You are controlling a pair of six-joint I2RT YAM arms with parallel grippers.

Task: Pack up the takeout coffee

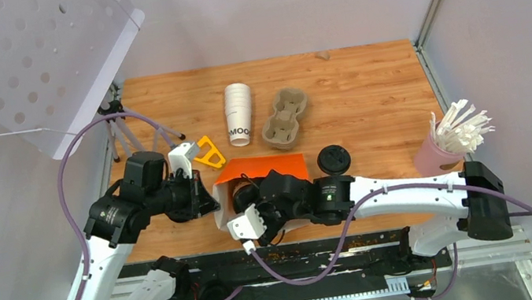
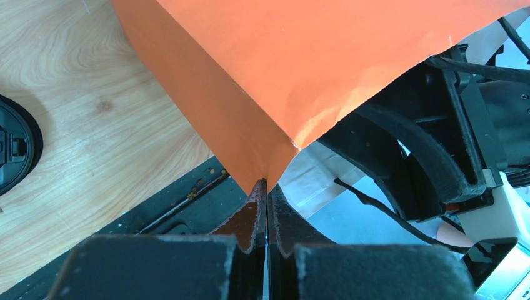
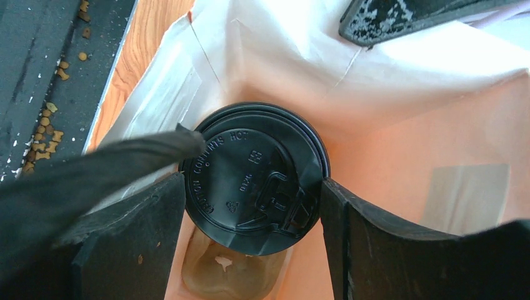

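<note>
Nearest me, the left gripper is pressed together on a corner of the orange bag, holding its mouth open. Inside the bag, the right gripper clamps the takeout coffee at the lid rim, with the cup's long axis running toward the bag's bottom. The paper walls crowd close, so deeper looks like the only free way. A loose lid lies beyond the bag.

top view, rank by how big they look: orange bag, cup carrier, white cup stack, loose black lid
1. orange bag, though partly hidden
2. cup carrier
3. white cup stack, close to the carrier
4. loose black lid, clearly smallest
</note>
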